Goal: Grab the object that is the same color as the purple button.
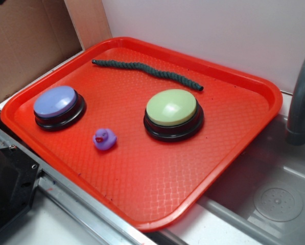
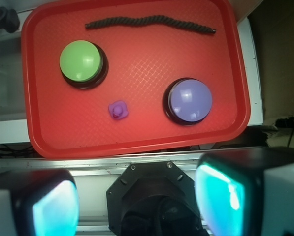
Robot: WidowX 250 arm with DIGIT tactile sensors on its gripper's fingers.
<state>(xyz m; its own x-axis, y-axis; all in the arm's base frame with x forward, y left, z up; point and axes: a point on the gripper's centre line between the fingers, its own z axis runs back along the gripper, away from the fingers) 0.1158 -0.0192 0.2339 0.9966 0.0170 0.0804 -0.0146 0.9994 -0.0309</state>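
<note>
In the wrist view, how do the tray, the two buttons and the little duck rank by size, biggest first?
1. Tray, by far the largest.
2. Green button and purple button: they look about alike, so I won't rank them.
3. Duck, clearly the smallest, much smaller than either button.

Red tray (image 1: pixel 234 168), textured surface, raised rim, set at an angle on counter. Green domed button (image 1: pixel 171 108) on black base, approx. mid-tray. Dark braided rope (image 1: pixel 147 70), wavy, lying along far side of tray, apart from button. Grey sink (image 1: pixel 275 204) w/ round drain beside tray; grey faucet (image 1: pixel 299 97) above it. Cardboard panel (image 1: pixel 24 41) behind tray's far-left corner.
</note>
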